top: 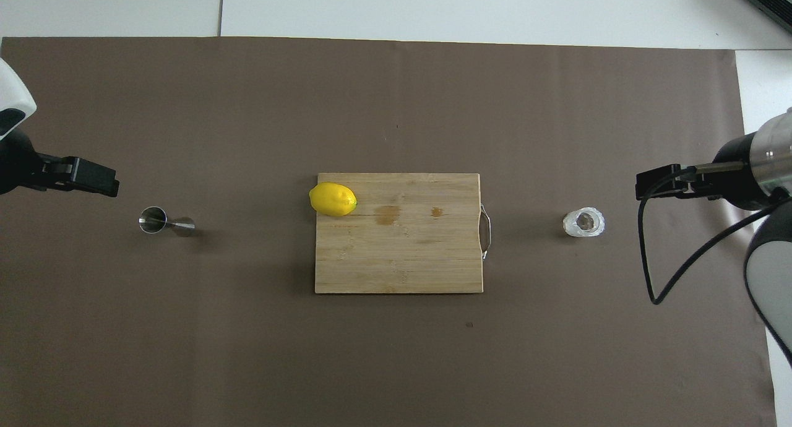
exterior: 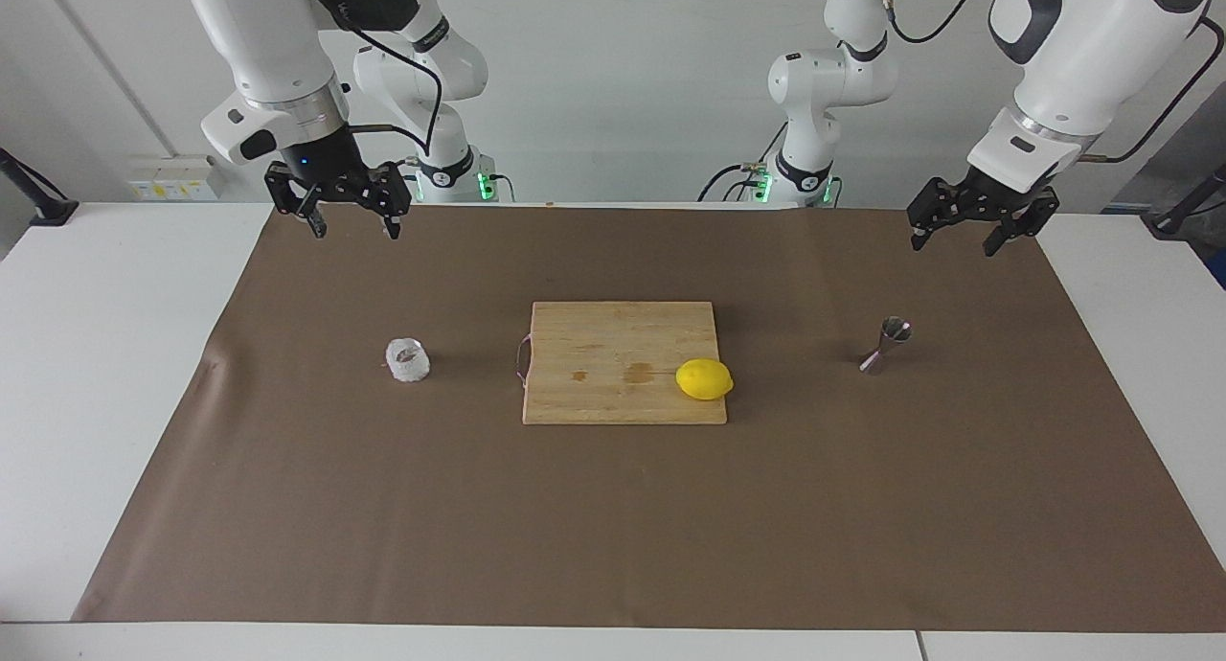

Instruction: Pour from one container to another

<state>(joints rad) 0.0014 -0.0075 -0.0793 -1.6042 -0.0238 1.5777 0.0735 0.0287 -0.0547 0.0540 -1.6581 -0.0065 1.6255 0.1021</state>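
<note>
Right pincer (exterior: 352, 228) hangs open, well apart from the glass cup (exterior: 407, 360).

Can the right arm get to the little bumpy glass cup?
Probably yes. The right gripper hangs open and empty at its own end of the table, and nothing lies between it and the glass cup.

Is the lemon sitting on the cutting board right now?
Yes, the lemon rests on the cutting board, at its edge toward the left arm's end.
</note>
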